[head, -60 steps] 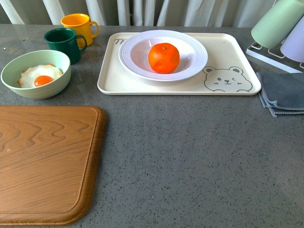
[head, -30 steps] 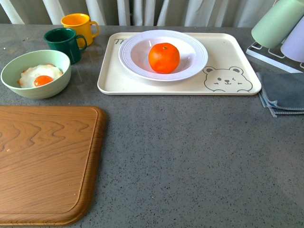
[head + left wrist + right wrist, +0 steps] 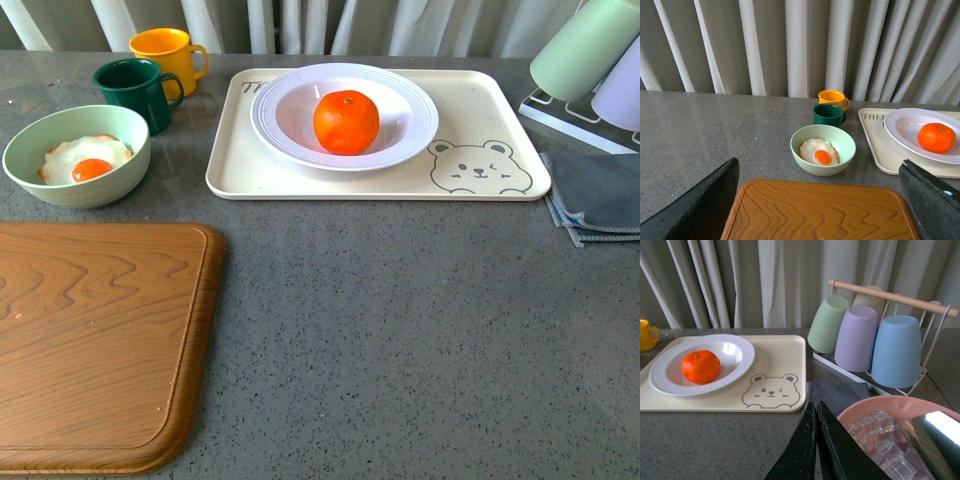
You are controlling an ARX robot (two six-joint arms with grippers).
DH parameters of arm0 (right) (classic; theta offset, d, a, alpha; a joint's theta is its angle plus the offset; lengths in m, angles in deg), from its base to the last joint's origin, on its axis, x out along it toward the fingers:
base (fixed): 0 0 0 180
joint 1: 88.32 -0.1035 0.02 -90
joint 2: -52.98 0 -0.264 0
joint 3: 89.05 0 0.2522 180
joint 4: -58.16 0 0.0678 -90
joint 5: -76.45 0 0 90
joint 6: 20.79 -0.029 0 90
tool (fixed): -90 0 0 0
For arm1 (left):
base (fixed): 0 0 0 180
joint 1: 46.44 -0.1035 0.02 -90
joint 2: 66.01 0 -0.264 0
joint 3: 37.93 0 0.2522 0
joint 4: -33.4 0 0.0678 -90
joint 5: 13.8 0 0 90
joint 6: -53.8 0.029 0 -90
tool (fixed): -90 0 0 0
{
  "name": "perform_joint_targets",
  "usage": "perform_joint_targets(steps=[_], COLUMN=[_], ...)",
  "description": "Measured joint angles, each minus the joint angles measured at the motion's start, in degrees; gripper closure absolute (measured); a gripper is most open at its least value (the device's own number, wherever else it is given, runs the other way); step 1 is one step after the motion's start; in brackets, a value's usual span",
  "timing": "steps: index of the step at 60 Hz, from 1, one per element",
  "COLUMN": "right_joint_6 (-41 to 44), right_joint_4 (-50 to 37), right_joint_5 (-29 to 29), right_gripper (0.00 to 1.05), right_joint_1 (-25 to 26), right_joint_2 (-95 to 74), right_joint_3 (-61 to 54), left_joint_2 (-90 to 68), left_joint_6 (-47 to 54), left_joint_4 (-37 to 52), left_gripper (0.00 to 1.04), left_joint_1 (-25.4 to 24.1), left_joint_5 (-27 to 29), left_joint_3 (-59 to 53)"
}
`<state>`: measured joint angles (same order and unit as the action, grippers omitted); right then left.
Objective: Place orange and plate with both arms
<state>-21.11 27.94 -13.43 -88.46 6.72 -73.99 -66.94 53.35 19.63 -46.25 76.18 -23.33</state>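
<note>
Orange [image 3: 346, 121] sits in plate [image 3: 343, 115] on tray [image 3: 470, 110], far centre. Cutting board [image 3: 95, 345] lies near left.

— What carries everything here?

— A grey speckled countertop [image 3: 400, 330], running back to a pale curtain.

— And what lies directly on it?

— A wooden cutting board [image 3: 95, 340] at the near left. Behind it, a pale green bowl [image 3: 76, 157], then a dark green mug [image 3: 137, 92] with a yellow mug [image 3: 168, 52] just beyond, the two close together.

— Toward the middle?

— A cream tray [image 3: 470, 120] with a bear drawing sits at the back centre.

— On the right?

— A folded grey cloth [image 3: 595, 195] just beside the tray's right edge, and a white wire cup rack [image 3: 867, 382] behind it. The right wrist view also shows a pink bowl [image 3: 865, 410] near the cloth.
</note>
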Motion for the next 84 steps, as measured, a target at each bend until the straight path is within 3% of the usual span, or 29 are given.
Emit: perform_joint_targets(steps=[45,80,84], right_joint_6=[0.0,0.0,0.0], right_joint_4=[24.4,34.0,41.1], right_joint_5=[0.0,0.0,-0.2], right_gripper=[1.03,1.03,1.03], right_joint_1=[0.0,0.0,0.1], right_joint_2=[26.7,36.3,41.5], right_joint_3=[-0.1,-0.1,-0.1], left_joint_2=[0.0,0.0,0.0], left_joint_6=[0.0,0.0,0.0], left_joint_4=[0.0,0.0,0.0], left_gripper=[0.09,0.09,0.09], left_joint_1=[0.0,0.0,0.0], left_joint_5=[0.0,0.0,0.0], left_joint_3=[0.0,0.0,0.0])
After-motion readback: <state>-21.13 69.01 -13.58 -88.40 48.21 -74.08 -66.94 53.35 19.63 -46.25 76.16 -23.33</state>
